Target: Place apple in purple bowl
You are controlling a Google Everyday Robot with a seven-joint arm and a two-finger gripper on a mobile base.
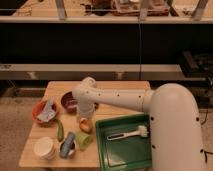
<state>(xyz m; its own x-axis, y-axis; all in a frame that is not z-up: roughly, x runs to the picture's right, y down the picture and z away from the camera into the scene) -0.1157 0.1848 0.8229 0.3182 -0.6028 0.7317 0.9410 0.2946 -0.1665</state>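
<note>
The apple (85, 126) is a small orange-red fruit lying on the wooden table (120, 88), just left of the green tray. The purple bowl (68, 102) is dark maroon and stands behind and to the left of the apple, partly hidden by the arm. My gripper (86, 116) hangs down from the white arm's wrist, directly over the apple and very close to its top. It hides the apple's upper part. The bowl appears empty where I can see inside it.
An orange bowl with a blue cloth (45, 111) stands left of the purple bowl. A green vegetable (60, 131), a white cup (44, 147), a grey-blue can (67, 145) and a green cup (83, 140) lie in front. A green tray (120, 154) holds a white brush (131, 133).
</note>
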